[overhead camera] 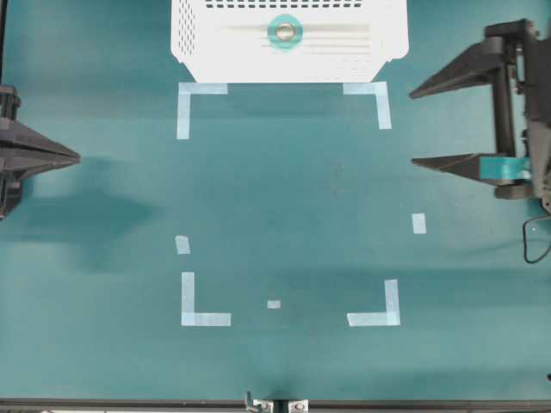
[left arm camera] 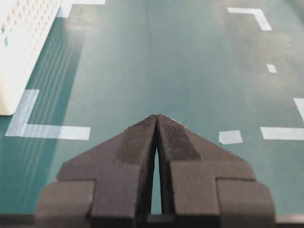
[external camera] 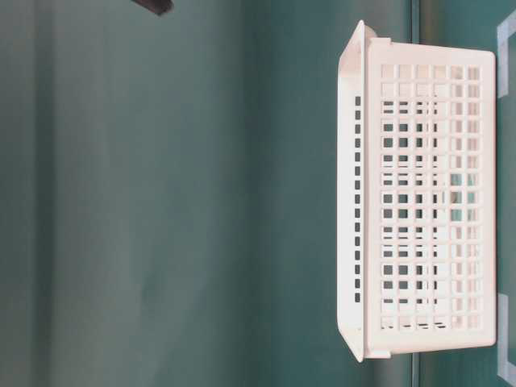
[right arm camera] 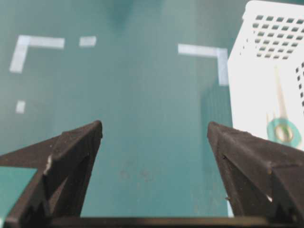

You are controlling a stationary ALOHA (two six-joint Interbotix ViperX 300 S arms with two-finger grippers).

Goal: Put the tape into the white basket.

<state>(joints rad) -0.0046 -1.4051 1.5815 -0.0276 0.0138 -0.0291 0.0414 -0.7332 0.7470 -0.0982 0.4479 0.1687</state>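
Nearest the front edge of the table [overhead camera: 284, 198], in the overhead view, lie only pale-blue markers: 2 L-shaped corner marks [overhead camera: 205, 303] with a tiny square strip [overhead camera: 274, 304] between them. Nothing of the task sits in this marked area.

Farther back, at mid-table, the 2 grippers flank the bare green surface. The left gripper [overhead camera: 76, 157] pokes in from the left edge with its jaws pressed together to a single point; the left wrist view confirms the 2 fingers meet at the tip with nothing between them. The right gripper [overhead camera: 415, 126] stands at the right edge with its jaws spread wide and empty, well apart from the basket; the right wrist view shows bare table between its fingers [right arm camera: 71, 152]. A strip of teal on one finger is part of the gripper's dressing, not the roll.

Farthest back, the white basket [overhead camera: 191, 43] rests against the far edge, just beyond the 2 far corner marks. The tape [overhead camera: 285, 32] lies flat on its ribbed bottom, near the middle, its centre hole facing up. The right wrist view also catches it inside the basket wall.

As I judge it, the task is done: the roll is in the basket and released. Nothing remains beyond parking the right arm.
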